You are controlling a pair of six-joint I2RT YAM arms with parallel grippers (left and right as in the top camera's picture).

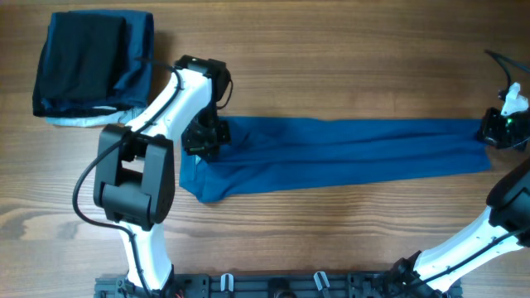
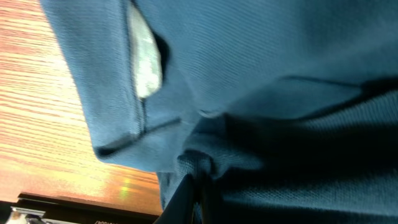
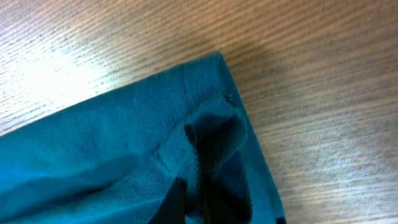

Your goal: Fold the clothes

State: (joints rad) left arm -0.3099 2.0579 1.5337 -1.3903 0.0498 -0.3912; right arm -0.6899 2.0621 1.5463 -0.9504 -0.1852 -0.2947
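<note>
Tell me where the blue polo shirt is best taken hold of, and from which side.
Grip the blue polo shirt at its two short ends, from above: it lies as a long narrow band, so holding both ends keeps it taut for folding. The left tool and right tool pinch there now.

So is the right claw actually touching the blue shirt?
Touching: the right wrist view shows the right claw pinching the blue shirt by its edge between its fingers.

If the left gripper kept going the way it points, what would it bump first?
The shirt: the left gripper points straight into it and seems to be pinching the cloth. The table lies just underneath.
</note>
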